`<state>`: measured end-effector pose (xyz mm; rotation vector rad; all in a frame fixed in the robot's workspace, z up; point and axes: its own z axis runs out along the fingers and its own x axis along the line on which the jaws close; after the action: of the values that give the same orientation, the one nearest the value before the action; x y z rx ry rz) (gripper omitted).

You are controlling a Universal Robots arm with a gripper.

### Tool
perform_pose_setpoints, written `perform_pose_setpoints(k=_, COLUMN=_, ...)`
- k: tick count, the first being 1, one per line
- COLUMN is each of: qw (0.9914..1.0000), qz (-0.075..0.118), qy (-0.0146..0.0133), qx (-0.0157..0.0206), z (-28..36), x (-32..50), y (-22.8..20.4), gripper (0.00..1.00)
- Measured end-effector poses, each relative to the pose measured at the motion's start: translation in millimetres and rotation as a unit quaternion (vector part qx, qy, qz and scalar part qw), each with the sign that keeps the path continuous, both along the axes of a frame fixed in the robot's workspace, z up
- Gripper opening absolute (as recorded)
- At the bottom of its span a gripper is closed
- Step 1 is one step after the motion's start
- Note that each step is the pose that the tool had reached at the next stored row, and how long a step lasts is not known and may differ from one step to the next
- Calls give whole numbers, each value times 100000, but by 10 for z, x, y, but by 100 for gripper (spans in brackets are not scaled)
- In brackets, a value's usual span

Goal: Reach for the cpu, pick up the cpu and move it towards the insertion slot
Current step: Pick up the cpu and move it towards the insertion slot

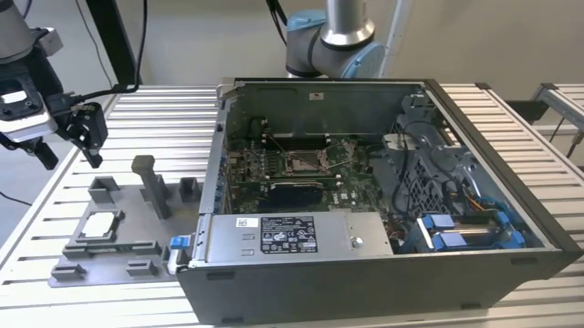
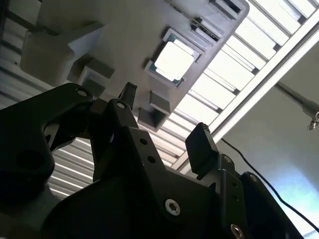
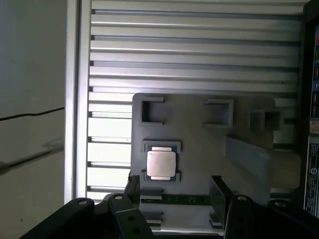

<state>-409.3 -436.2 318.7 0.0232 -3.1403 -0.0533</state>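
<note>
Black pincer [image 1: 68, 152], spread wide, empty, hangs from downturned wrist [image 1: 27, 61] over grey fixture plate [image 3: 199, 149] on slatted counter [image 1: 137, 109]; cpu [image 3: 161, 164] seated in plate recess below, untouched.

Cpu [image 1: 100, 224] on fixture plate [image 1: 137, 225], exterior view's left of the case [image 1: 365, 287]; insertion slot [image 1: 306, 161] inside that case.

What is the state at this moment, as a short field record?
gripper: open, empty, hovers above the grey fixture plate, clear of the cpu
cpu: lies flat in its recess on the plate
insertion slot: on the motherboard inside the open computer case, away from the gripper
progress: cpu not yet grasped
</note>
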Motion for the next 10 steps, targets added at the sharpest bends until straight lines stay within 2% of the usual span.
perform_pose_setpoints(k=2, qw=100000, qz=-66, qy=-6, qx=-38, z=-25, x=-7, y=14, gripper=100)
perform_pose_setpoints(k=10, qw=100000, qz=-284, qy=-4, qx=-45, z=-130, x=-16, y=15, gripper=100)
